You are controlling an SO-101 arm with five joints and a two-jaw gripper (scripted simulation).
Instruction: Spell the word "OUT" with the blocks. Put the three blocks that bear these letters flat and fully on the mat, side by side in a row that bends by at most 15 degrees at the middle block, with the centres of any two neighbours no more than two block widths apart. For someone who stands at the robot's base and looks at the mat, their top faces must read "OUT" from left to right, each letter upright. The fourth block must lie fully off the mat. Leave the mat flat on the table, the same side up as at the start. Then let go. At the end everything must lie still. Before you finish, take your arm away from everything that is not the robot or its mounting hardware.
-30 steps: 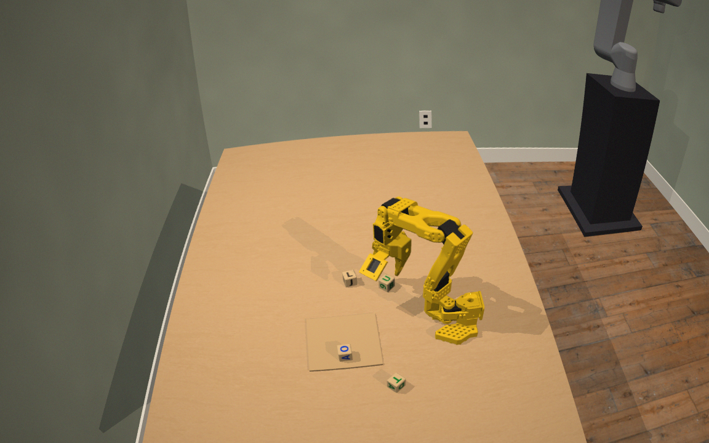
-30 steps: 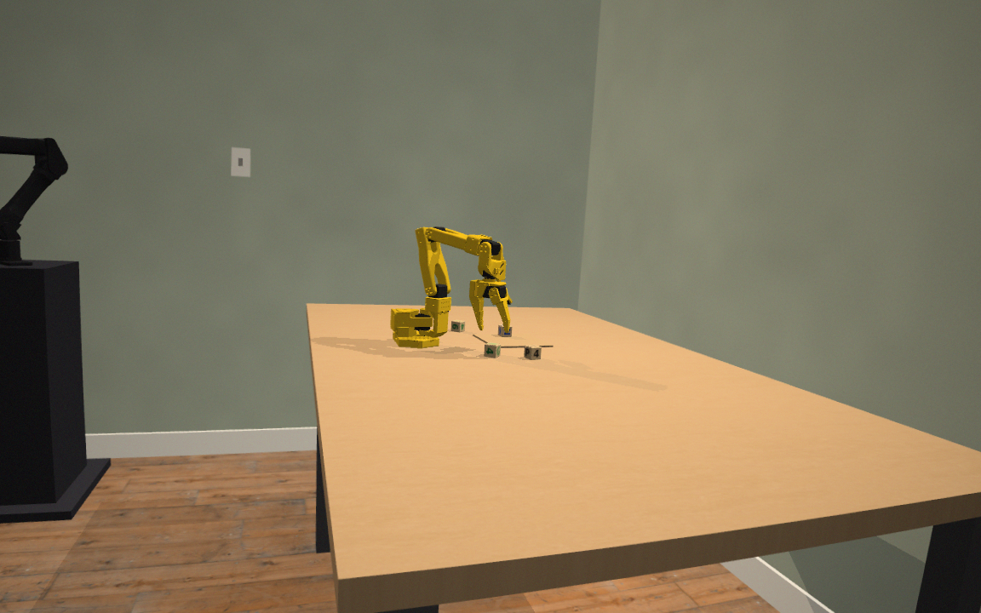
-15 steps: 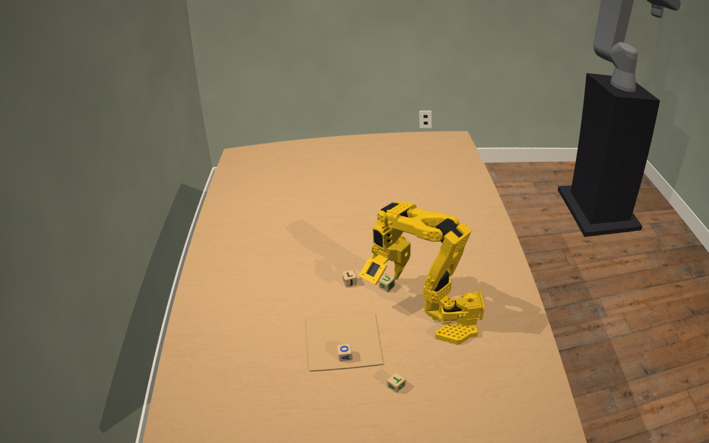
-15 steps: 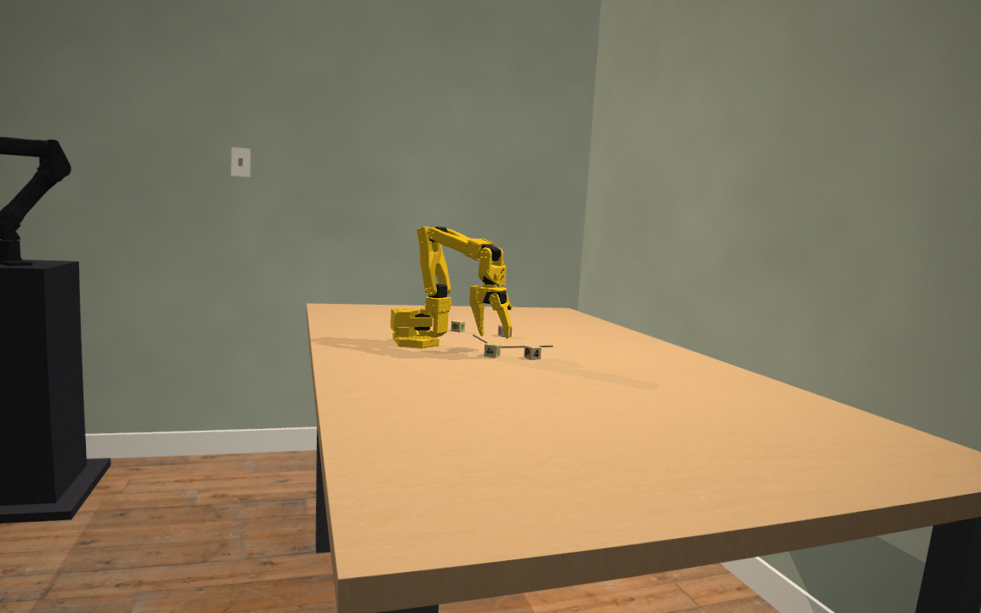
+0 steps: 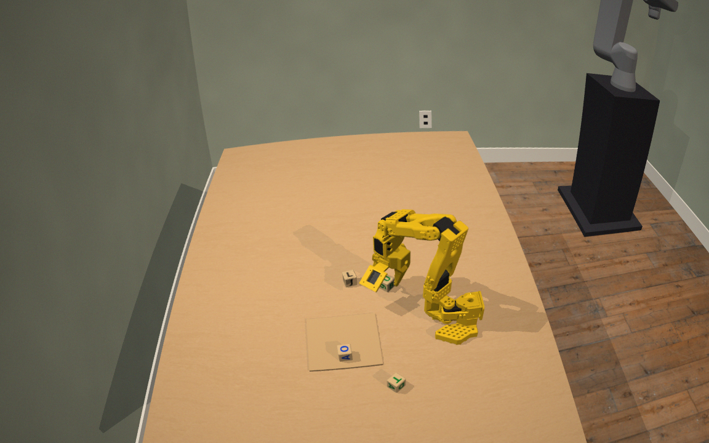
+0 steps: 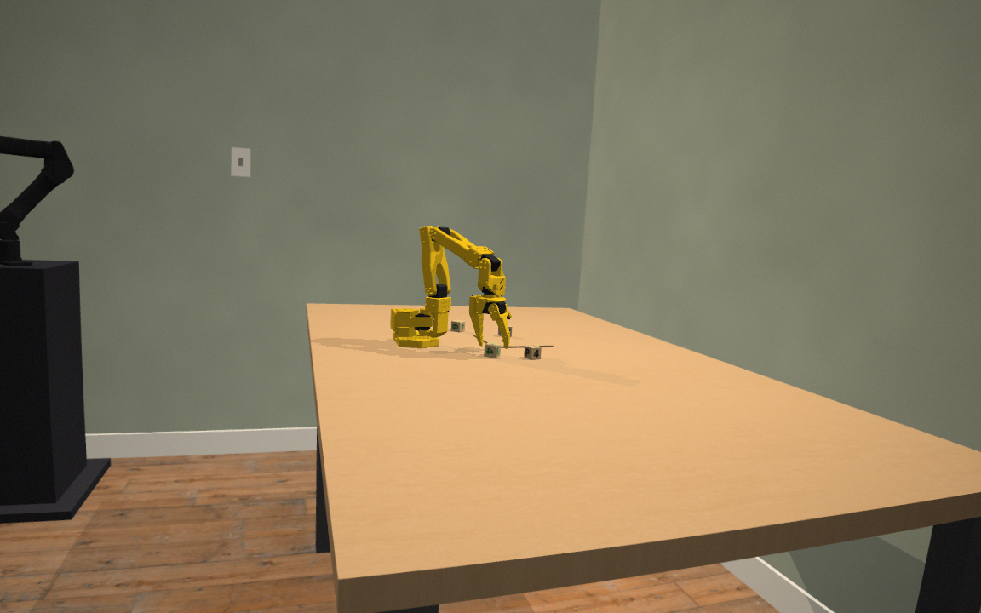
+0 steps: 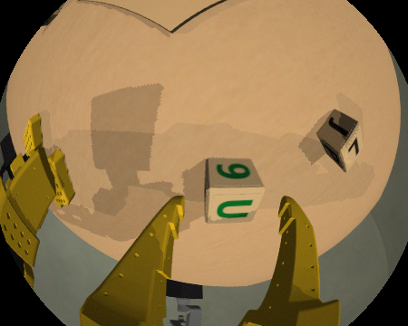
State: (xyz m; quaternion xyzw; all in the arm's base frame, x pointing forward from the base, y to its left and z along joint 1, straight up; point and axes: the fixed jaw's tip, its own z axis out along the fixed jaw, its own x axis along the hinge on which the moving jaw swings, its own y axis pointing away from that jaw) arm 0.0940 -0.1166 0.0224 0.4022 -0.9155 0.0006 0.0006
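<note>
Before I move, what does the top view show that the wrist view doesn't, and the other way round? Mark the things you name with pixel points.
Only the top view: the O block (image 5: 344, 351) on the mat (image 5: 324, 330) (image 7: 172, 14), the mat's full outline, and the wall outlet (image 5: 425, 119).

Only the wrist view: both green-marked faces of the U block (image 5: 388, 283) (image 7: 235, 201) unobstructed, and both fingertips.

Both: the U block, the black-lettered block (image 5: 349, 279) (image 7: 339, 136), part of the mat and the open gripper (image 5: 383, 285) (image 7: 232, 199).
</note>
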